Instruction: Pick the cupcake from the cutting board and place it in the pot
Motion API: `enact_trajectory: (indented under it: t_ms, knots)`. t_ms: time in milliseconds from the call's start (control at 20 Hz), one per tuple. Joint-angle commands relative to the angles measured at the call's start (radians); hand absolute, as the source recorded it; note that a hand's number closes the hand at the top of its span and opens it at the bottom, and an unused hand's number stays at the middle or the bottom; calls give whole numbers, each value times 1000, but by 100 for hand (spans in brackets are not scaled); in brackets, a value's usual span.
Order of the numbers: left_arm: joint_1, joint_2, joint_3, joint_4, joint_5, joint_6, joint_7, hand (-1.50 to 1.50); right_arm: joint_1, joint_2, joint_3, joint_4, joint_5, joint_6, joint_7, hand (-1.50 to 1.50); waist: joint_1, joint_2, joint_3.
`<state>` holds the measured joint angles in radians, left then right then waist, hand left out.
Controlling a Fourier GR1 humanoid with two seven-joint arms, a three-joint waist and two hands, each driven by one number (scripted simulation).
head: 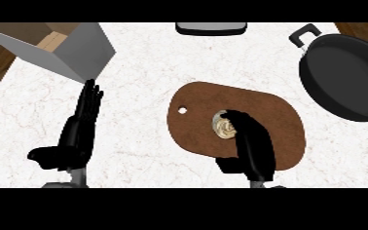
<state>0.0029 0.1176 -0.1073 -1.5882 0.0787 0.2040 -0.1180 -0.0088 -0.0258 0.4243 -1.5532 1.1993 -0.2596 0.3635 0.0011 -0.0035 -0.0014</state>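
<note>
- One small round cupcake with a pale swirled top (224, 127) sits on the one brown, rounded wooden cutting board (208, 102), near the board's middle and a little towards its left side.
- The board lies flat on the white marbled surface (144, 122) and has a single small round hole near its left edge.
- The right hand (251, 141) comes in from the lower edge over the board; its fingers curl over the right side and top of the cupcake, hiding part of it, while the thumb sticks out lower left, apart from the cupcake.
- The left hand (79, 126) rests at the left of the view, fingers straight and pointing up, holding nothing.
- One black round pot with a looped black handle (338, 75) stands at the right edge, close to the board, with only a narrow strip of bare surface between them.
- One open grey box with a brown inside (68, 48) stands at the upper left, just above the left hand's fingertips.
- One dark grey, flat-looking thing (211, 28) shows partly at the top edge; what it is cannot be told.
</note>
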Motion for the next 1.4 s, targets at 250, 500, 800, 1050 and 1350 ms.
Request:
enact_trajectory:
  t_ms: [250,500,800,1050,1350]
  knots:
    - [19,-26,11,16,-35,-18,-27,0,-57,-38,-84,-2,2,-15,-76,150,0,3,1]
    - [-5,-21,3,-31,-19,-32,-9,0,-244,7,-368,171,-22,36,185,150,38,30,2]
    - [-27,-27,-16,-28,-22,-44,-10,0,-393,-60,-580,278,2,91,460,150,75,64,-2]
    - [-55,-43,-56,-15,-37,-55,1,0,-644,-193,-672,424,110,122,634,150,136,64,-2]
    - [-106,-43,-64,-3,-38,-67,26,0,-868,-320,-678,615,294,110,761,150,172,70,-1]
